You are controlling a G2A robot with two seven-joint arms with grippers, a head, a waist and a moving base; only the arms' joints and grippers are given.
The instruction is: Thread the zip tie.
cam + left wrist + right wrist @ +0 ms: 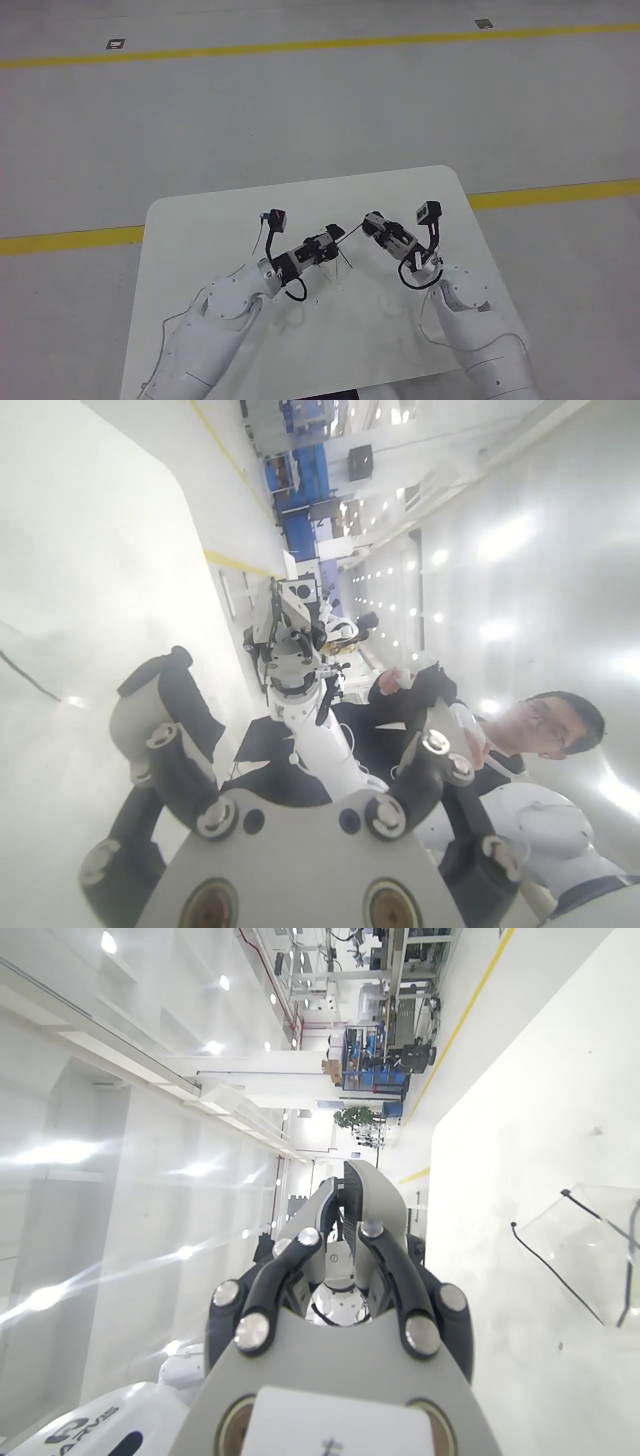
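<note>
Gripping thin, light, springy zip tie [351, 232] near tail: right tool [349, 1188] seemingly clenched on it, left tool [300, 695] released.

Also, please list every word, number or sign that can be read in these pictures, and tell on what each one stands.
"ARVIS": on the white robot arm.
White label behind the right pincer: dark mark, cut off at the edge, unreadable.
Small floor plates: too small to read.
Table and zip ties: no print.
</note>
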